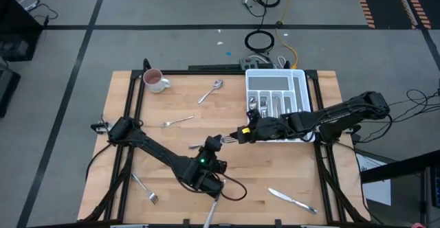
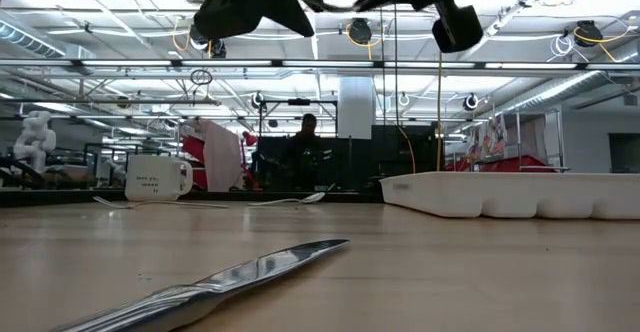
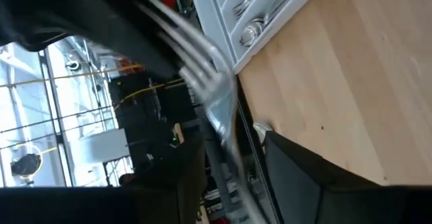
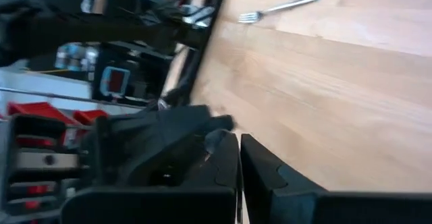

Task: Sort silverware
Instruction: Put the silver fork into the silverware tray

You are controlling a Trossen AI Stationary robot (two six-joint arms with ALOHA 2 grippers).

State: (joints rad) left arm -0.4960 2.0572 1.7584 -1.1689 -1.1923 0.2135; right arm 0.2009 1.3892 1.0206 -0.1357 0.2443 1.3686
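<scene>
A silver fork (image 1: pixel 231 138) hangs above the table's middle between my two grippers. My right gripper (image 1: pixel 243 134), reaching in from the table's right, is shut on it. My left gripper (image 1: pixel 218 143) is open. In its wrist view the fork's handle (image 3: pixel 233 160) runs between its two spread fingers, and the tines (image 3: pixel 192 55) point away toward the right arm. Whether the left fingers touch the handle, I cannot tell. More silverware lies loose on the table and in the white tray (image 1: pixel 300 90). My right gripper is shut on the fork's end that faces the table's right. Its own dark fingers (image 4: pixel 226 173) hide the place of contact. The fingers come from the right, slanting a little downward, roughly along the fork. The fork is lifted clear of the table, about level.
A white mug (image 1: pixel 154 80) stands at the far left. A spoon (image 1: pixel 212 90) and a fork (image 1: pixel 177 121) lie in the far half. Another fork (image 1: pixel 144 188) lies near left, a knife (image 1: pixel 292 199) near right, and one more piece (image 1: pixel 210 218) lies at the near edge.
</scene>
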